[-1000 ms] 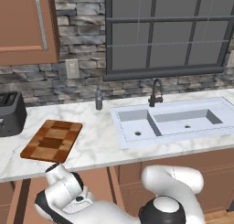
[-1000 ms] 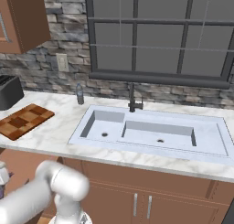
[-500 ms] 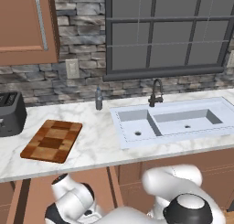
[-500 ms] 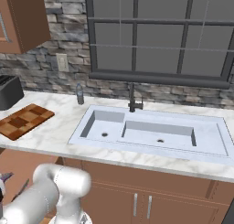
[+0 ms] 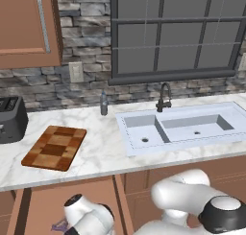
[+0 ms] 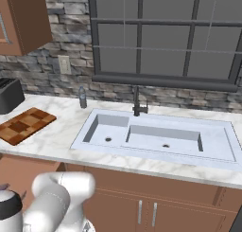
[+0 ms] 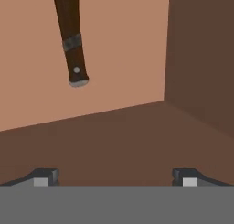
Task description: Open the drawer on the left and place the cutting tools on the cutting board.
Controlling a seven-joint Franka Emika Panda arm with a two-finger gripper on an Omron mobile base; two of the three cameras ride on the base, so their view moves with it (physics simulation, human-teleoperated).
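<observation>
Claw: two dark fingertips set wide apart at the bottom of the hand view, nothing between them; it points down into the drawer, close to an inner corner where two darker walls meet the paler floor.

Knife: dark brown handle with a grey band, a rivet and a rounded grey butt; lies on the drawer floor ahead of the claw and toward its left fingertip, apart from it; the blade end is cut off by the top edge of the hand view.

Purple tool: a small purple scrap in the open drawer in the left base view, mostly hidden behind the white arm; shape hard to make out.

Drawer: reddish-brown, pulled out below the marble counter; its lower part is cut off by the frame; handle hidden.

Cutting board: checkered light and dark brown, flat on the counter above the open drawer, bare on top; black toaster beside it, partly cut off at the left edge.

Sink: white double basin well to the right, dark faucet behind it.
</observation>
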